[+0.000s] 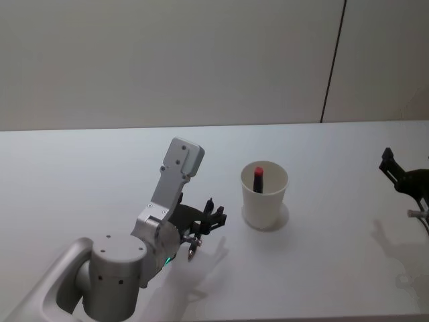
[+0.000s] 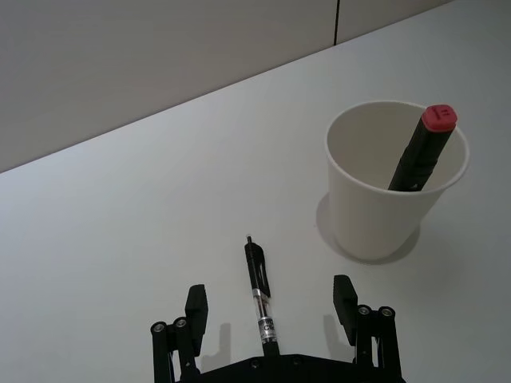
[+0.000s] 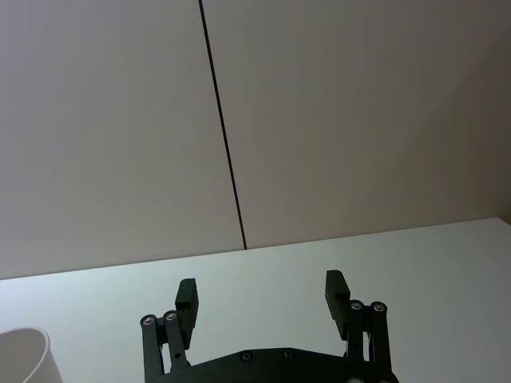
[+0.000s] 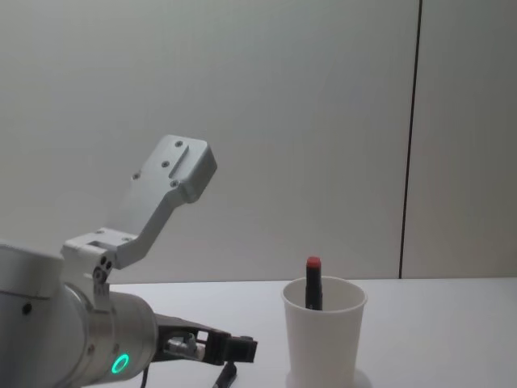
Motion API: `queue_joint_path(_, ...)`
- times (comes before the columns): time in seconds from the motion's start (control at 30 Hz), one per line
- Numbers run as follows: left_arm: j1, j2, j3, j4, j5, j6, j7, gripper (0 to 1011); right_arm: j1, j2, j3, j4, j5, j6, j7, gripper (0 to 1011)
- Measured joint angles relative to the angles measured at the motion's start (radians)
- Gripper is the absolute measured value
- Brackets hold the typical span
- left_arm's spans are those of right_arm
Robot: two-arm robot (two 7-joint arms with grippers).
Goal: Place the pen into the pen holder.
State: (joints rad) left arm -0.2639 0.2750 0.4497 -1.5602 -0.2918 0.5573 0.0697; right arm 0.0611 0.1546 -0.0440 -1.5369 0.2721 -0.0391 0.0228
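Well, the clear-barrelled pen (image 2: 257, 275) (tail hidden) sits between spread fingers of the left gripper (image 2: 270, 287), near the paper cup (image 2: 375, 215); the right gripper (image 3: 261, 285) gapes too.

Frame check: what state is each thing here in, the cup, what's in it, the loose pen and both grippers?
pen holder: upright on the table, holding one marker.
red-capped marker: standing in the pen holder, leaning against its rim.
pen: outside the pen holder, between the left jaws, not clamped.
left gripper: jaws open, low beside the pen holder.
right gripper: jaws open, empty, parked at the table's right side.
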Motion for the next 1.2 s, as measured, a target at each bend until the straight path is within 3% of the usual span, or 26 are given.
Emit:
queue_joint_path(0.57,-0.014,-0.013,0.002,0.043,0.061,0.054,-0.021,1003,0.000,0.000,0.000,0.000,0.000,0.000,0.000,1002)
queue_joint_path(1.2,0.001,-0.021,-0.001,0.094,0.057,0.030,-0.028,1003,0.000,0.000,0.000,0.000,0.000,0.000,0.000,1002)
